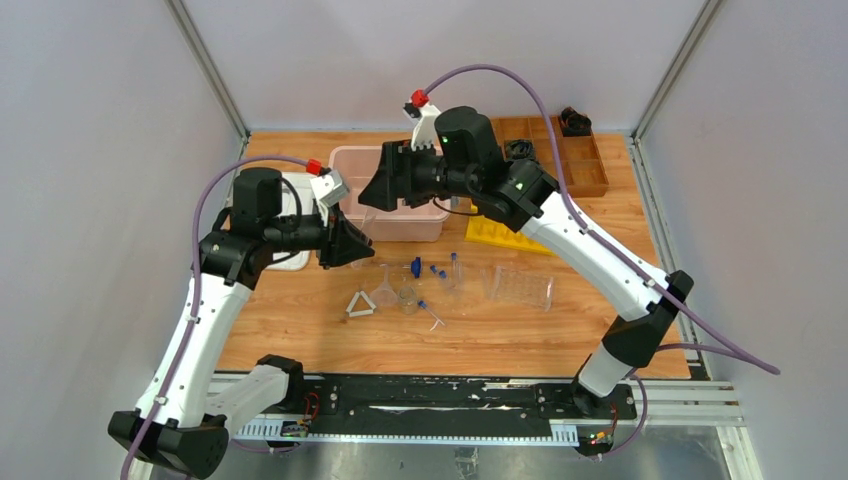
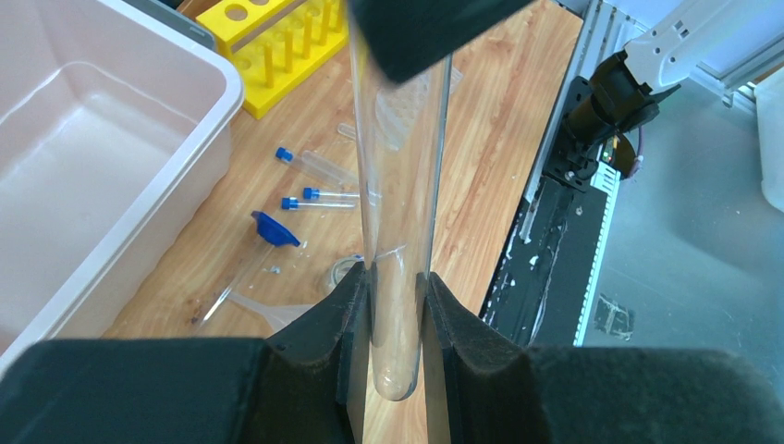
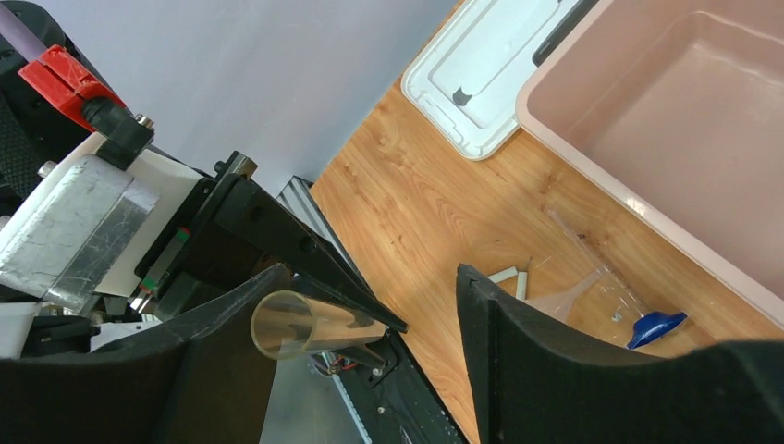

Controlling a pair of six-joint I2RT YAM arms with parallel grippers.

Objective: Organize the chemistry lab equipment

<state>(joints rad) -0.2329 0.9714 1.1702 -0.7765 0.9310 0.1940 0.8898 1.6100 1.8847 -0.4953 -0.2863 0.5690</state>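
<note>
My left gripper [image 2: 393, 305] is shut on the rounded bottom of a wide clear tube [image 2: 399, 185], held in the air above the table. The tube's open mouth [image 3: 305, 324] lies between the jaws of my right gripper [image 3: 372, 270], which stands open; the mouth sits beside one finger and well apart from the other. In the top view both grippers meet in front of the pink bin [image 1: 400, 225]. On the wood below lie a white triangle [image 1: 360, 304], a clear funnel [image 1: 385, 290], a small clear jar [image 1: 408, 296], blue-capped tubes [image 1: 437, 270] and a clear tube rack [image 1: 520, 287].
A thin clear tube with a blue end [image 1: 415, 266] lies by the funnel. A yellow rack [image 1: 505, 235] sits right of the pink bin, a brown compartment tray [image 1: 575, 155] at the back right, a white lid [image 1: 290, 225] at the left under my left arm.
</note>
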